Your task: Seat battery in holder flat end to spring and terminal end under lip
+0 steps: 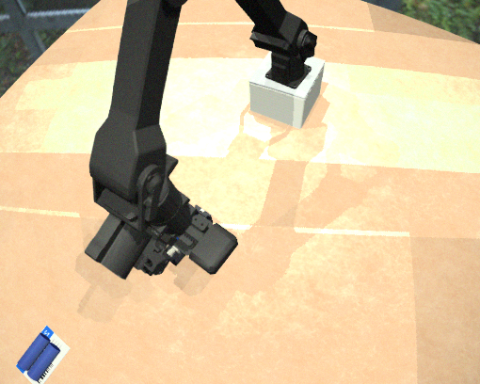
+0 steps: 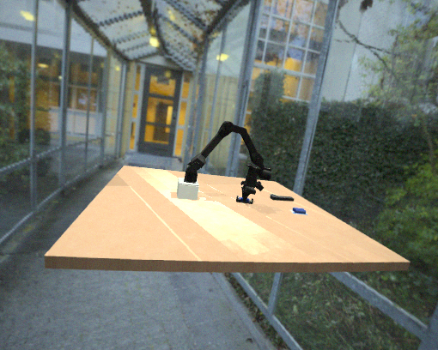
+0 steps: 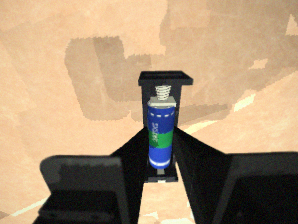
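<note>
On the wooden table (image 1: 360, 292): the scene sits under a glass-roofed walkway, with the arm bent over a spot toward the table's near-left part in the top view.

Arm: black, mounted on a white base block (image 1: 285, 96), reaching up and over, then down to the work spot.

Gripper (image 3: 159, 150): clenched on the battery, one dark finger (image 3: 135, 150) on each side of its lower body; in the top view the wrist housing hides the fingertips.

Battery (image 3: 161, 135): blue cylinder with a green band and a silver cap, held lengthwise along the holder, its silver end just beside the spring; it looks tilted rather than flat, the near end raised in the fingers.

Holder (image 3: 165, 79): black cradle directly below the battery; its far wall stands behind the spring, and a near edge shows below the battery's blue end.

Spring (image 3: 164, 93): pale coil at the far end of the holder, uncompressed as far as can be seen; contact with the battery cannot be told.

Battery pack (image 1: 40, 356): two blue cells on a white card, well apart from the gripper, near the table's lower-left corner.

Flat black object (image 2: 282, 197): lies on the table beyond the gripper in the exterior view; too small to identify.
</note>
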You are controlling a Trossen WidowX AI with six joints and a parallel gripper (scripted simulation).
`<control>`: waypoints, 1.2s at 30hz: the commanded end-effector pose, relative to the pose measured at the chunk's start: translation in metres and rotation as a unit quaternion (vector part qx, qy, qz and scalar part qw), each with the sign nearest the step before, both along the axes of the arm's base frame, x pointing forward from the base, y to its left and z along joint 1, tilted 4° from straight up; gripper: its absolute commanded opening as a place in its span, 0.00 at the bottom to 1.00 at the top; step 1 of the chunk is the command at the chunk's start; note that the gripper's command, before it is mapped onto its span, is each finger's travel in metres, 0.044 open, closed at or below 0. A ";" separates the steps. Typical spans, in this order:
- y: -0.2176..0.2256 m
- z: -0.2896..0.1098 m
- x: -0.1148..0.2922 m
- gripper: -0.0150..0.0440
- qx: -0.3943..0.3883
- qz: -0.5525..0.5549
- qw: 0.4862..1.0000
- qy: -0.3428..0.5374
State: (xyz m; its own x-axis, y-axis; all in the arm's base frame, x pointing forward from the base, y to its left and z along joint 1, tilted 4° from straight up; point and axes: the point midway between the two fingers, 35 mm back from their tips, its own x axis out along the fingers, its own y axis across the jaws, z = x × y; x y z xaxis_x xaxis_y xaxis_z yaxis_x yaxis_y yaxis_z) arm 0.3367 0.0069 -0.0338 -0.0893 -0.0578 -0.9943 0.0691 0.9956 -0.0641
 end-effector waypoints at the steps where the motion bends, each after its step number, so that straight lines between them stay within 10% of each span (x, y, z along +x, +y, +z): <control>1: -0.001 0.000 -0.003 0.37 -0.001 -0.002 1.000 -0.002; 36: 0.001 0.014 -0.007 0.54 0.000 0.000 1.000 -0.004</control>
